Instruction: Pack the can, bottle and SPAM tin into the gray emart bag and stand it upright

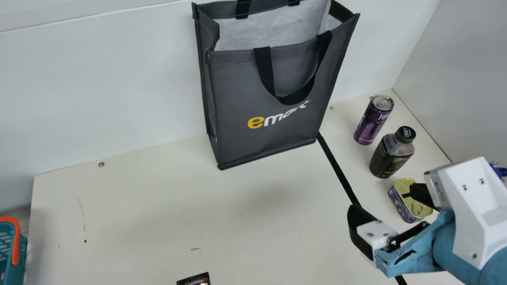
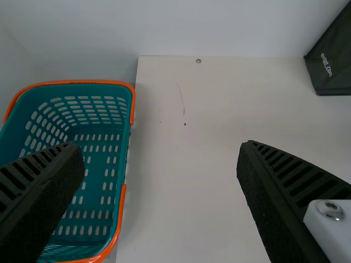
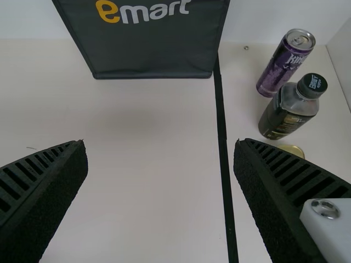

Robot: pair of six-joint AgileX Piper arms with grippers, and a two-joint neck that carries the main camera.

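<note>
well, the tin (image 1: pixel 407 202) lies near the right pincer (image 1: pixel 378 202), wide open and empty.

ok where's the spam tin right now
In the main view, the SPAM tin lies at the right, beyond the black line, just below the dark bottle and beside the right gripper.

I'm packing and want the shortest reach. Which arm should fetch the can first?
Right, most likely: its open claw is on the same side as the can; the left claw is opposite, near the basket.
</note>
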